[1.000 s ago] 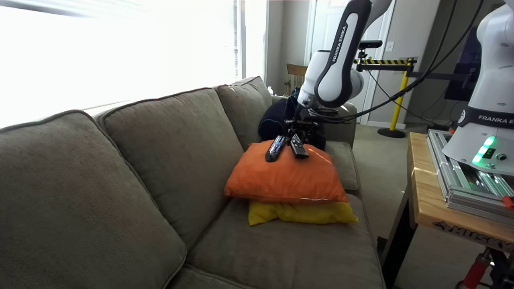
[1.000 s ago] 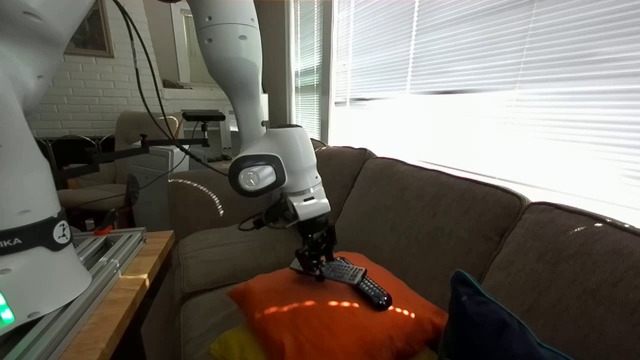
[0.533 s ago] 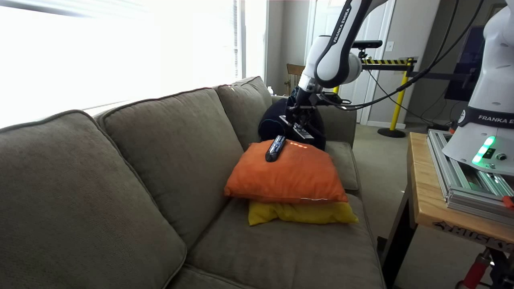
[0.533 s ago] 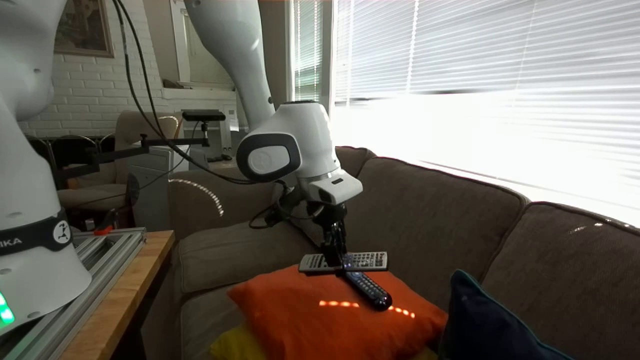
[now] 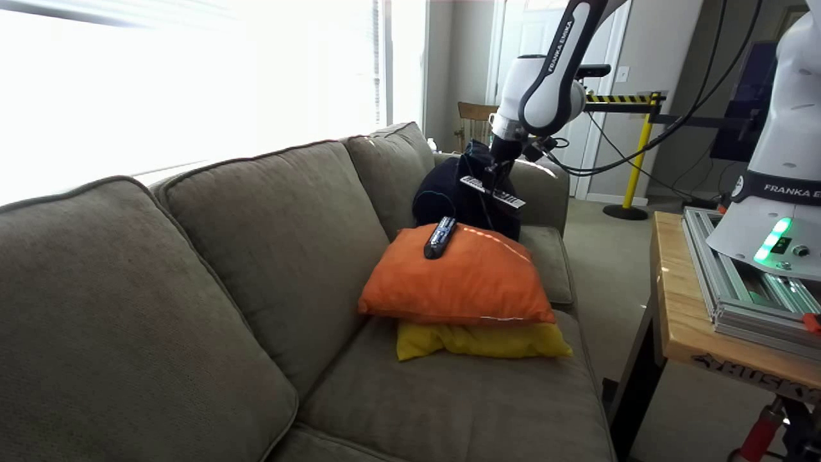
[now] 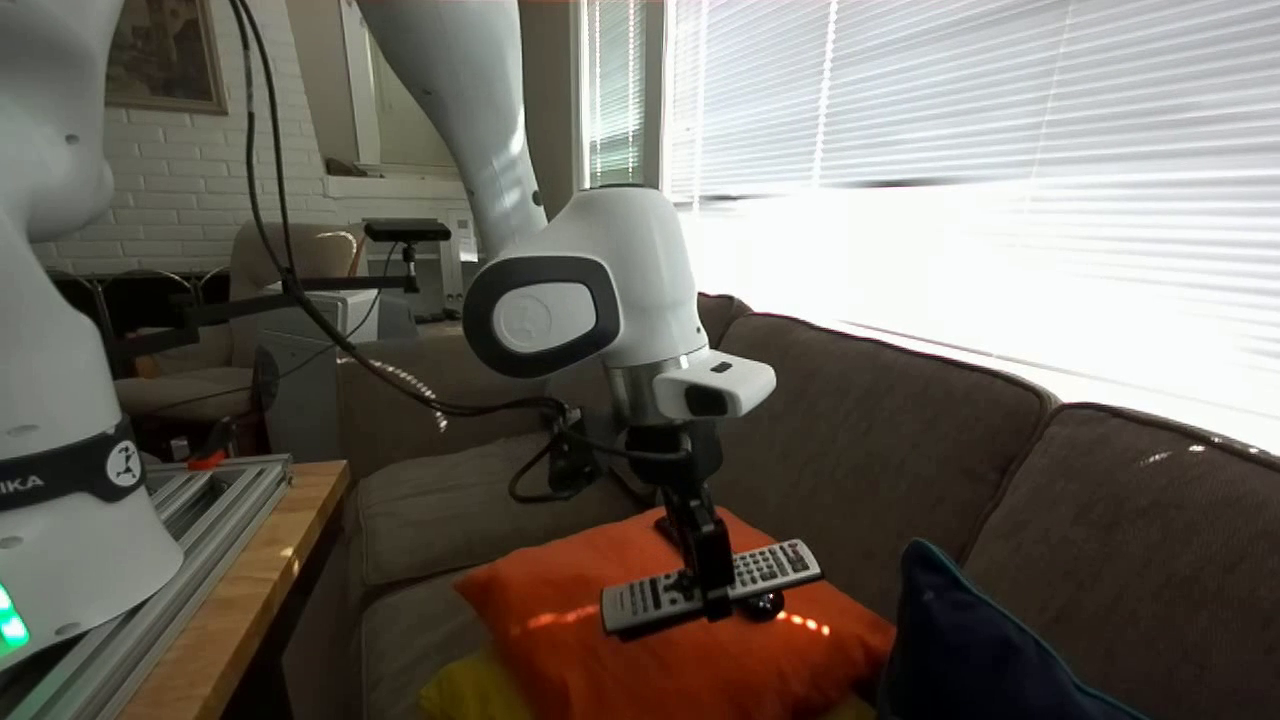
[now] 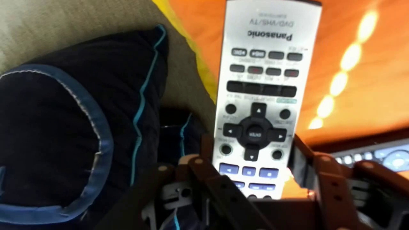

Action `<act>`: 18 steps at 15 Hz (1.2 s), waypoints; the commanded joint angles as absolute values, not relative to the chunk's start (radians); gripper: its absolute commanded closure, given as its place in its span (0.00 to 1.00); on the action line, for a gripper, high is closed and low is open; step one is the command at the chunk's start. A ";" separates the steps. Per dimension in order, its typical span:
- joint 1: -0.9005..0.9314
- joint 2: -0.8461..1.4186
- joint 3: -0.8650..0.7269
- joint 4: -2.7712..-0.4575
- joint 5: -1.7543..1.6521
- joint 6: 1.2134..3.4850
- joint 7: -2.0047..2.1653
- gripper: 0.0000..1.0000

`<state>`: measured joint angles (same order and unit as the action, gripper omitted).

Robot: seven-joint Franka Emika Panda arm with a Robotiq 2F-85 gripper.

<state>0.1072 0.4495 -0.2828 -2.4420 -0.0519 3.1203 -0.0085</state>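
Couch [image 5: 269, 256] beside bright window [image 5: 211, 83]: silver remote [image 7: 263, 102] held in the air.
Left to right in an exterior view: black remote [image 5: 440, 238] lying on orange pillow [image 5: 458, 282], stacked on yellow pillow [image 5: 485, 341]; claw [image 5: 493, 191] clamped on both long edges of the silver remote, clear of the orange pillow; table [image 5: 680, 314] carrying robot base [image 5: 753, 224].

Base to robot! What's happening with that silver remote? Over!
Hand shut on silver remote, held in the air. Black remote lying on orange pillow. Navy pillow nearby, maybe in the way.
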 commanded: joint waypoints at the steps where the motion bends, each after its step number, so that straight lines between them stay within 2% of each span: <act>1: 0.129 0.502 -0.353 -2.412 -0.153 3.159 -0.078 0.66; 4: 0.128 0.553 -0.362 -2.396 -0.139 3.215 -0.065 0.66; 5: 0.106 0.506 -0.343 -2.420 -0.140 3.163 -0.086 0.41; 9: 0.109 0.546 -0.345 -2.408 -0.130 3.205 -0.090 0.41; 10: 0.087 0.544 -0.321 -2.415 -0.138 3.240 -0.102 0.66; 18: -0.028 0.680 -0.265 -2.309 -0.263 3.279 -0.330 0.66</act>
